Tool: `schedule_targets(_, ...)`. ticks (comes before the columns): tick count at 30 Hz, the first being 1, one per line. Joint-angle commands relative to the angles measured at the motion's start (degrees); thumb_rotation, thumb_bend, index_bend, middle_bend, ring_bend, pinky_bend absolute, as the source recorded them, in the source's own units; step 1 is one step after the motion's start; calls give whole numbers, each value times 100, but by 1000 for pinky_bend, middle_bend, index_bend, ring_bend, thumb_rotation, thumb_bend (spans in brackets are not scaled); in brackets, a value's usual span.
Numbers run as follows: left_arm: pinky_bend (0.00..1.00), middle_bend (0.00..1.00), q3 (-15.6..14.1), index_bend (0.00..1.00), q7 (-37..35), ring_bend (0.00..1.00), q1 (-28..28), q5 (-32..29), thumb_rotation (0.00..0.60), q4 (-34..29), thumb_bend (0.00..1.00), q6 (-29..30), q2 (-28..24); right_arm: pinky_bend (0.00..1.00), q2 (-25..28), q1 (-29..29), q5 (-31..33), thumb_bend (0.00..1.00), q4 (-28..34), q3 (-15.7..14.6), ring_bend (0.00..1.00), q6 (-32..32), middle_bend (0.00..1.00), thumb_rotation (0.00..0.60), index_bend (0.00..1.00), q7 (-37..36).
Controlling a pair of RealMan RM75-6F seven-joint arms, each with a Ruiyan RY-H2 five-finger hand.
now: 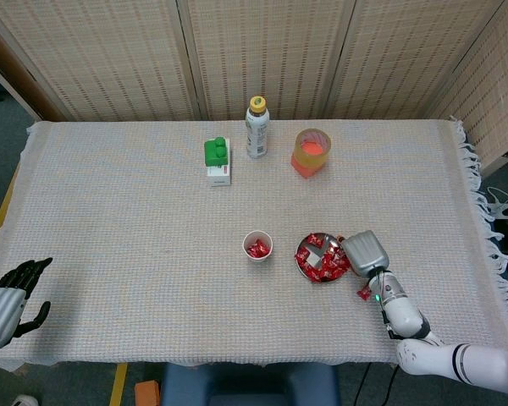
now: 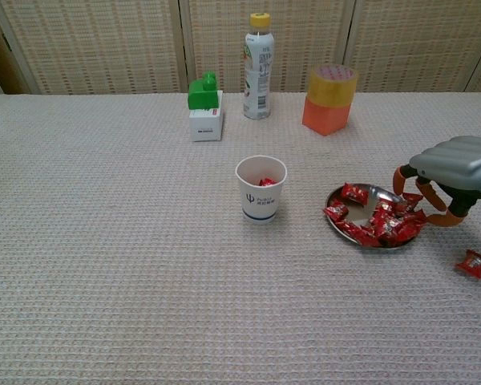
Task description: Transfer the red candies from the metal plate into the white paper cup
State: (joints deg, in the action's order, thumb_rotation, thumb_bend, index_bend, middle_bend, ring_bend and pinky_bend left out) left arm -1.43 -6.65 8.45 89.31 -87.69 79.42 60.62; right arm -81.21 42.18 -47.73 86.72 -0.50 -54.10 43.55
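Right hand [image 2: 453, 172] hangs over the far-right rim of the metal plate [image 2: 357, 233], fingers curled down into the red candies [image 2: 385, 224]; cannot tell whether a candy is pinched. White paper cup [image 2: 261, 188], some candy already inside, stands well to this hand's left, past the plate. One stray candy [image 2: 473, 262] lies on the tabletop just near-side of the hand. Left hand [image 1: 7, 296], fingers spread and empty, rests far off; right is plainly nearer.

Lab-like test rig, woven screens [image 1: 262, 51], cloth-covered table [image 1: 135, 220]
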Motion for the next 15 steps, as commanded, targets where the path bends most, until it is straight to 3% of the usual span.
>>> schedule_targets(1, 176, 98, 3, 0, -3, 73, -1, -5, 600, 2, 463, 3, 0, 831, -29, 20, 14, 267, -19, -2, 626, 13, 620, 600, 271, 27)
schedule_targets(9, 179, 104, 6, 0, -37, 77, -5, 11, 600, 20, 463, 32, 0, 831, 100, 17, 74, 267, 217, -27, 626, -54, 620, 600, 154, 83)
schedule_targets(15, 181, 105, -7, 0, -27, 77, -11, 33, 600, 10, 463, 47, -2, 835, 22, 61, 151, 267, 190, -56, 626, -46, 620, 600, 184, 192)
